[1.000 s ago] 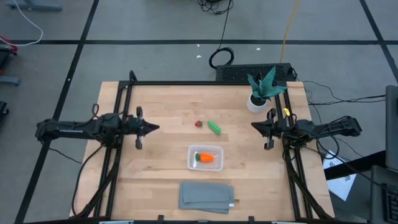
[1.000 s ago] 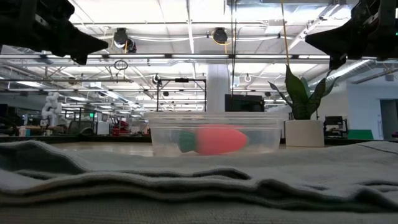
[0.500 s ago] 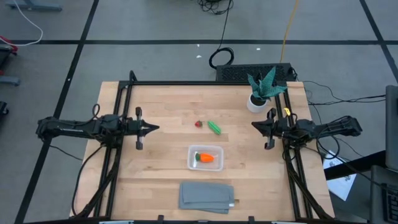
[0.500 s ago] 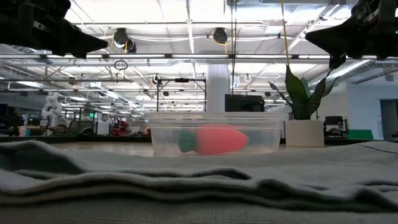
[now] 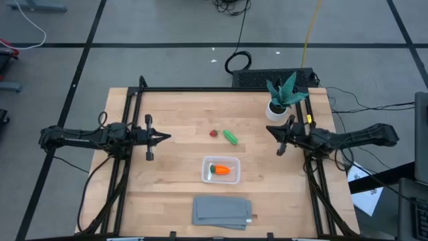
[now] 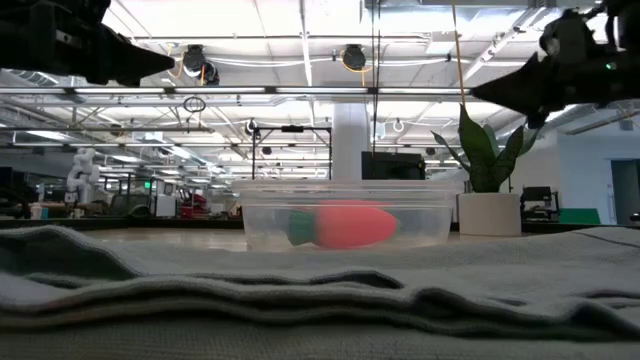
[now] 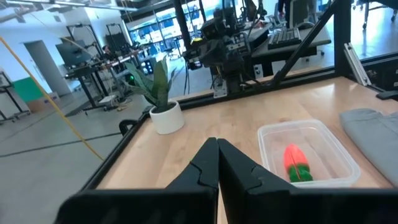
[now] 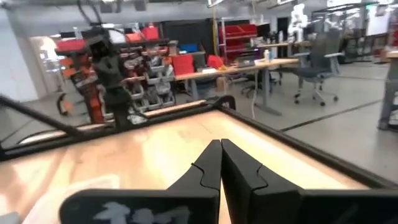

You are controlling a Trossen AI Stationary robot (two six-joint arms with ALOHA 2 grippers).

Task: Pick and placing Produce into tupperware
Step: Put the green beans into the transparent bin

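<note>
The right arm has swung a little toward the middle of the table since a moment ago, and its right gripper (image 5: 269, 129) now points more at the loose toy food. The left arm has not moved. Its left gripper (image 5: 167, 138) waits out over the left part of the wooden table (image 5: 167, 181). Both claws are pressed tight together and hold nothing.

The small clear plastic box with round corners (image 5: 221, 169) sits near the front middle of the table. The little orange toy carrot with a green top (image 5: 220, 170) is lying inside it. Two pieces are not in yet. The long green toy vegetable (image 5: 231, 138) and the tiny round red toy (image 5: 213, 133) lie on the bare wood behind the box, near each other but not touching.

I think the right arm is setting off for one of those two. To do it well, the claw has to spread before it comes down, because shut fingers would just push the piece away. The green one is nearer to it and long, so pinching it across its thin middle should work best. The red one is round and may roll if bumped.

A flat grey folded cloth (image 5: 222, 211) lies in front of the box, and a white pot with a green plant (image 5: 281, 100) stands at the back right, close to the right arm, so it should not swing wide.
</note>
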